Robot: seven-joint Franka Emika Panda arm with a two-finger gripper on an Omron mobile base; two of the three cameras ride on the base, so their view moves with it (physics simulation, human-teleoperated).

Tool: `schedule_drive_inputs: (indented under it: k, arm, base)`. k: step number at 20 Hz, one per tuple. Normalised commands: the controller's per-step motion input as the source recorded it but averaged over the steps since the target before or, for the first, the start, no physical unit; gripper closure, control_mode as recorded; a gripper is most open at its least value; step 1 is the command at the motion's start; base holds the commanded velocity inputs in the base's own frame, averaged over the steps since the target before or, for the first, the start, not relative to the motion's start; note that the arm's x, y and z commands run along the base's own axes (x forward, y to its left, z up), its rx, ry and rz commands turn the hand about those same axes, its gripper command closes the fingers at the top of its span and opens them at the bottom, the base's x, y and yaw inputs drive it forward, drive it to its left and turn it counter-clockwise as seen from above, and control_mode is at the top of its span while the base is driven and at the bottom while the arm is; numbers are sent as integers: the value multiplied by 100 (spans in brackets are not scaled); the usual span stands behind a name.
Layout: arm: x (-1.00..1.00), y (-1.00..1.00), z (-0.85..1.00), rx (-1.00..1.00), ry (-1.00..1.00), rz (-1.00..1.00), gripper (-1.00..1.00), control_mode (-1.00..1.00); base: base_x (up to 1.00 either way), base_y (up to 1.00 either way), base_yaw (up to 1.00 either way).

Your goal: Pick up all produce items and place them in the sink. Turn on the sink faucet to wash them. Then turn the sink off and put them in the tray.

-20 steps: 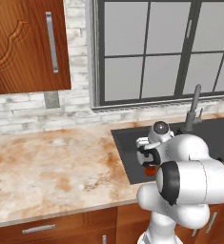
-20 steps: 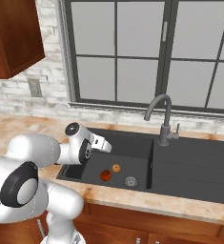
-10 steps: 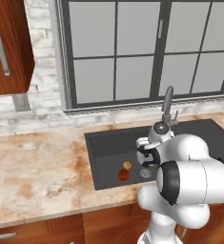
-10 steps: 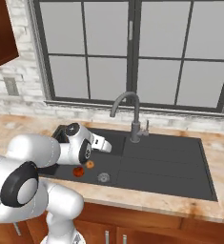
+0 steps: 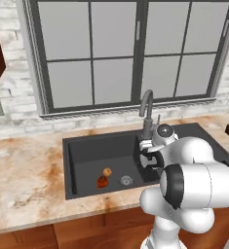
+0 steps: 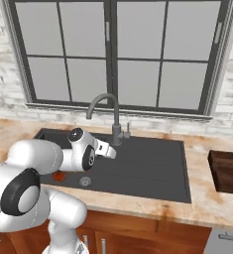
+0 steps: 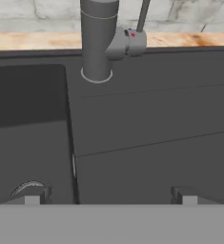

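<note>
- Produce already lies in the sink (image 5: 82, 151): the tomato (image 5: 102, 182) and the smaller orange ball (image 5: 106, 171) sit touching or nearly so on the basin floor, just left of the drain (image 5: 126, 181).
- Gripper (image 7: 108, 198) is spread wide and carries nothing; in the hand view it faces the faucet (image 7: 98, 38) base, with the lever (image 7: 142, 16) up to the right.
- Likely next step is turning the water on, so the main risk is the lever: it is thin and stands close to the faucet column, so wide jaws coming in a little off could bump the column or slide past the lever without moving it.
- A push at the wrong angle might swing the spout instead of opening the flow.
- Tray (image 6: 228, 171) waits on the counter well to the right of the sink, apart from everything else.
- Against the earlier pictures, the whole scene has slid across both base views, so the base has driven to the right along the counter; the faucet now stands near mid-picture and the tray has come into sight. The jaws are as wide as they were.
</note>
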Motion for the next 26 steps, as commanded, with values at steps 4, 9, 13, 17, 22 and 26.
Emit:
schedule_drive_inputs:
  k: [4,9,13,17,22,26]
  arm:
    - [0,0,0,0,0,0,-100,100]
    - [0,0,0,0,0,0,-100,100]
    - [0,0,0,0,0,0,-100,100]
    - [0,0,0,0,0,0,-100,100]
    - [0,0,0,0,0,0,-100,100]
    - [0,0,0,0,0,0,-100,100]
  base:
    - [0,-75,-1]
    - [0,-83,0]
    - [5,-80,0]
    - [30,-59,0]
    - [39,-61,0]
    - [59,-43,0]
